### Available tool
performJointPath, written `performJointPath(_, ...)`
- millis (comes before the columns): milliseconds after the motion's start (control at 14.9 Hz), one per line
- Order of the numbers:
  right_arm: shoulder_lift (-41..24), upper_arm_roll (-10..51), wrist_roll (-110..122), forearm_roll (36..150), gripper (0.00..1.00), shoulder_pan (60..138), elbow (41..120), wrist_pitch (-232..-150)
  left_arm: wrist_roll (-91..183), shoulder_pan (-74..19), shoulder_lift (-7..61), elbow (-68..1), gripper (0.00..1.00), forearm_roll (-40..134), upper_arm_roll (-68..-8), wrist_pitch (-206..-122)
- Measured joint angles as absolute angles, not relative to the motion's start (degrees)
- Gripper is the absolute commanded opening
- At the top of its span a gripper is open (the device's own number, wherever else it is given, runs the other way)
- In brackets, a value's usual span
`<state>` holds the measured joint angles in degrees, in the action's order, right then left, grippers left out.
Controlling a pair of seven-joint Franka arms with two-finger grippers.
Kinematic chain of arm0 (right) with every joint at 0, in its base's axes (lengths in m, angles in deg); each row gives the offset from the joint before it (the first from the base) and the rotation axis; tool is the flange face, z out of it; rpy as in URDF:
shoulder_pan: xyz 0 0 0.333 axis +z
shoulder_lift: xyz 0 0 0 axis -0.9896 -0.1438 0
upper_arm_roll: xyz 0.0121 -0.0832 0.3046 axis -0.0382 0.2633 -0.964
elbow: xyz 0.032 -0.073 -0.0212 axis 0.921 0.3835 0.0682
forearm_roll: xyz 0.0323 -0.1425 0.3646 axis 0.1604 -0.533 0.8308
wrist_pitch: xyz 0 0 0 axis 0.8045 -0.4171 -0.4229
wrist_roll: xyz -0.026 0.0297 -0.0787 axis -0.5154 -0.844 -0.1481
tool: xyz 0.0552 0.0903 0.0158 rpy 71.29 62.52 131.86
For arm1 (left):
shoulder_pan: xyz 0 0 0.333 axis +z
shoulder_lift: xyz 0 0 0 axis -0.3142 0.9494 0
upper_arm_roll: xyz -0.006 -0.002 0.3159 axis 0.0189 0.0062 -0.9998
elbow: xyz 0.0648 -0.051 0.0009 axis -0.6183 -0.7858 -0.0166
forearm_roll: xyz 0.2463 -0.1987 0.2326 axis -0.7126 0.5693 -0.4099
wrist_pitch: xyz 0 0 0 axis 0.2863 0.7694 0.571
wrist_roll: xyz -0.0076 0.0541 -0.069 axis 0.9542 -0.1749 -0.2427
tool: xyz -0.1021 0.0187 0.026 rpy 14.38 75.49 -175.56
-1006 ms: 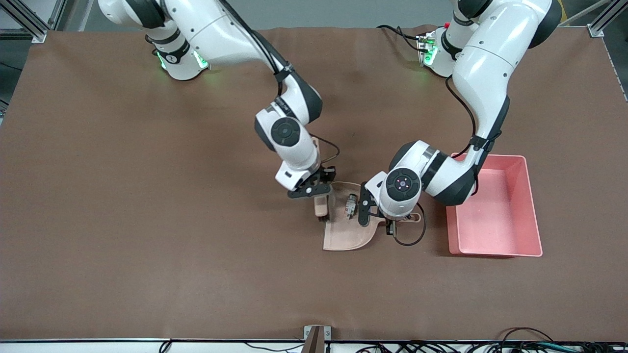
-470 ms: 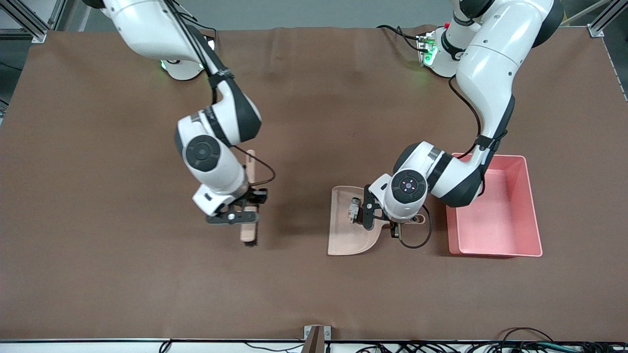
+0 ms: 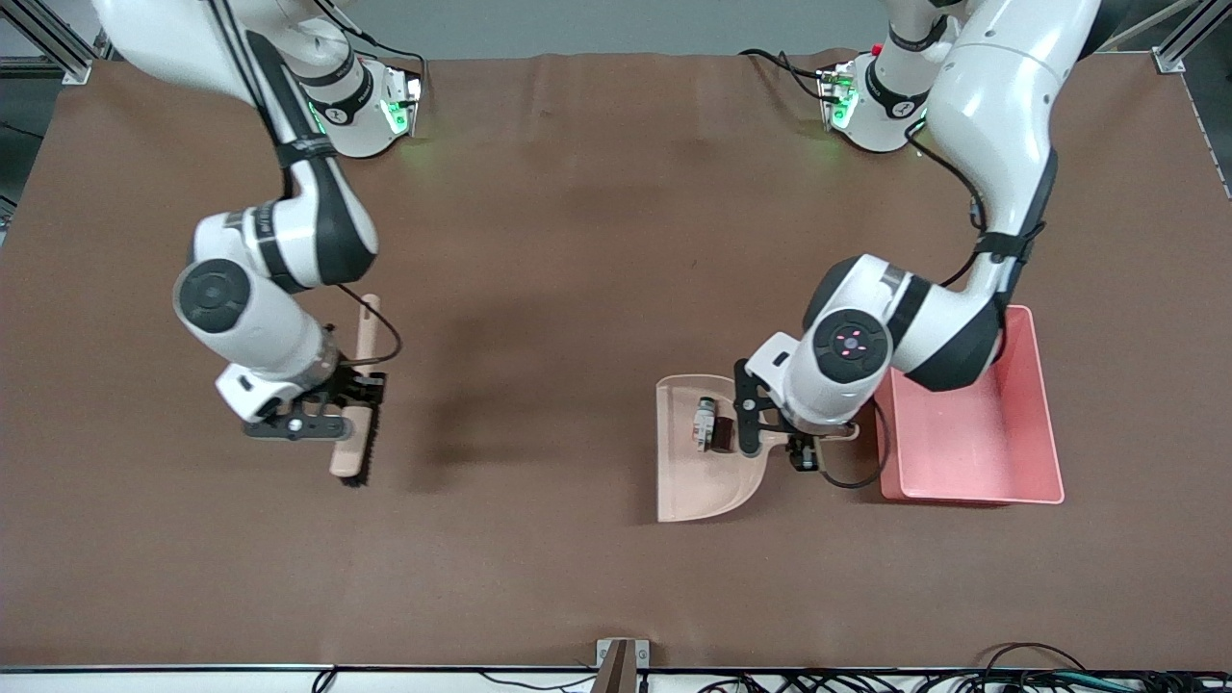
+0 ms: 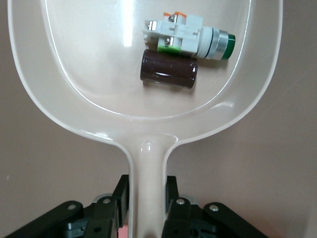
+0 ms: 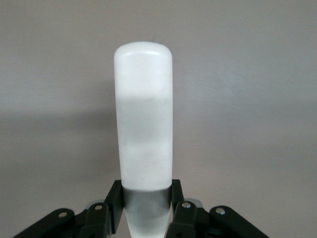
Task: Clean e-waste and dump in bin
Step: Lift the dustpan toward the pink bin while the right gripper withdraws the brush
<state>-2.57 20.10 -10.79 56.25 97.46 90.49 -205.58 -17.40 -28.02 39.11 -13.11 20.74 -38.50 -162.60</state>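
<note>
I had the left gripper (image 3: 807, 445) clamped on the handle of the beige dustpan (image 3: 685, 481), its fingers (image 4: 123, 198) pressed against both sides of the stem in the left wrist view. The e-waste lay in the pan: the white-grey component (image 4: 188, 37) with its green label and the dark maroon cylinder (image 4: 168, 69) touched side by side near the pan's closed end. The pink bin (image 3: 1044, 423) stood on the table (image 3: 577, 289) just beside the dustpan, toward the left arm's end. My right gripper (image 3: 332, 422) was closed around the beige brush (image 3: 358, 404), well apart from the dustpan toward the right arm's end, bristles facing the dustpan's side.
</note>
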Motion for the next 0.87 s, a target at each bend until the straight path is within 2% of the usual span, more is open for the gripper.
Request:
performJointPath(268, 0.4, 20.0, -5.4, 56.2, 0.01, 92.7, 101.2, -213.3, -17.9, -20.7, 34.9, -17.3, 0.00, 23.3, -33.8, -160.4)
performJointPath(872, 0.5, 19.9, -1.5, 56.2, 0.01, 84.7, 107.7, -214.2, -31.2, 4.3, 20.5, -34.2, 0.00, 23.6, -22.7, -160.4)
